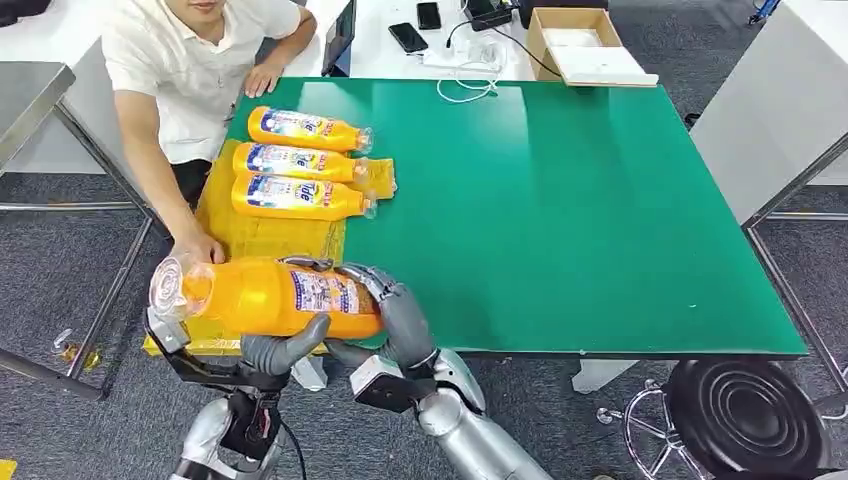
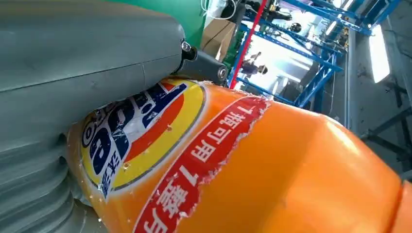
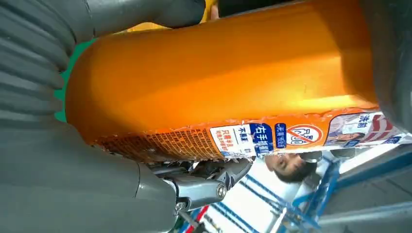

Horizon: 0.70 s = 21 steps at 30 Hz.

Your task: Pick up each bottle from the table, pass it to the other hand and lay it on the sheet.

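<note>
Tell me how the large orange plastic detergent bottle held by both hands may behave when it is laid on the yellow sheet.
The large orange plastic detergent bottle looks rigid and glossy, so it may slip in the left hand and right hand. Its rounded body could roll slightly, though three similar bottles lie steady on the yellow sheet.

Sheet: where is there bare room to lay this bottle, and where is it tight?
The free patch on the sheet lies between the nearest of the three laid bottles and the held bottle. A person's hand rests at its outer edge. The far end is crowded with bottles.
</note>
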Each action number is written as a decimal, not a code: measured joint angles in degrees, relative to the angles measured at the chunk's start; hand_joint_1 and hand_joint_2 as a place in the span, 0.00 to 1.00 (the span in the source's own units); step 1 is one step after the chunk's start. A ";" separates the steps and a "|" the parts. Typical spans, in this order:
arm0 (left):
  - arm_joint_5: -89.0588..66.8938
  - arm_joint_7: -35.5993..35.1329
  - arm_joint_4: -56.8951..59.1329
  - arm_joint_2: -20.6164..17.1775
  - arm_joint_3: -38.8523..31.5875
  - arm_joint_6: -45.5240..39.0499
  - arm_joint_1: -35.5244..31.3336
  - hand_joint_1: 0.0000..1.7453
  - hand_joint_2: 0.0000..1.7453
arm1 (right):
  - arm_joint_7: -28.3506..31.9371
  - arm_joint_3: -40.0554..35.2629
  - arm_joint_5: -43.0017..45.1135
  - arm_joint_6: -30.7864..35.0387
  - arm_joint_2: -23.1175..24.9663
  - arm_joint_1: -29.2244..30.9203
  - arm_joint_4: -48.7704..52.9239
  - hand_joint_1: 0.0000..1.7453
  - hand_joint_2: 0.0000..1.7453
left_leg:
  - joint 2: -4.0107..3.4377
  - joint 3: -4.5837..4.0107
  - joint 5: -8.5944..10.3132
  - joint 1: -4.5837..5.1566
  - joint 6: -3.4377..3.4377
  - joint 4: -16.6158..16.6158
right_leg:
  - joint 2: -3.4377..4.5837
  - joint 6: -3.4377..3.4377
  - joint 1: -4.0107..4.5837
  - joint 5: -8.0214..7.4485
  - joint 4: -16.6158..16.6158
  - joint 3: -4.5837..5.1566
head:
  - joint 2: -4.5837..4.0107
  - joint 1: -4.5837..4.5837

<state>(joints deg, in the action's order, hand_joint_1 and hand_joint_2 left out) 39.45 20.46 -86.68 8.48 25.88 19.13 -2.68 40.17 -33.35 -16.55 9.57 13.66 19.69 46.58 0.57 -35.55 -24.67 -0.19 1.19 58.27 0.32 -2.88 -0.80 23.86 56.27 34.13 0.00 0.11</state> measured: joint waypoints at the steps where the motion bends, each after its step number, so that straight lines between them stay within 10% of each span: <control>1: -0.07 0.19 0.00 0.00 -0.13 0.17 0.28 1.00 1.00 | 0.00 -0.04 0.00 -0.48 0.00 -0.01 -0.13 0.00 1.00 | 0.00 0.00 0.00 0.00 0.00 0.00 | 0.00 0.00 0.00 0.00 0.00 0.00 | 0.00 -0.02; 15: -13.81 3.61 -0.66 0.07 -0.28 -10.69 2.43 1.00 1.00 | -2.14 -1.22 0.02 -3.04 -0.33 -4.10 -0.85 0.00 1.00 | -0.01 -0.04 -0.01 0.01 0.00 0.00 | 0.00 0.01 -0.01 0.01 -0.01 0.06 | 0.00 -0.04; 16: -13.92 3.58 -0.68 0.07 -0.24 -10.91 2.42 1.00 1.00 | -2.21 -1.22 0.02 -2.97 -0.35 -4.20 -0.85 0.00 0.00 | -0.01 -0.04 -0.01 0.01 0.00 0.00 | 0.00 0.01 -0.01 0.01 -0.01 0.05 | 0.00 -0.02; 21: -20.01 3.41 -0.59 -0.11 0.29 -17.69 2.34 1.00 1.00 | -2.47 -0.68 1.37 -1.23 -0.72 -7.02 -0.07 0.00 0.00 | -0.01 -0.03 -0.01 0.01 0.00 0.00 | 0.00 0.01 -0.01 0.01 -0.01 0.05 | 0.00 -0.04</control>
<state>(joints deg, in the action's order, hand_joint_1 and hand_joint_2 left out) 19.44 23.87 -87.27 8.37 26.16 1.43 -0.34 37.70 -34.03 -15.17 8.34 12.94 12.67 46.51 0.56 -35.58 -24.68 -0.19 1.18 58.27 0.32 -2.87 -0.80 23.87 56.26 34.19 0.00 0.07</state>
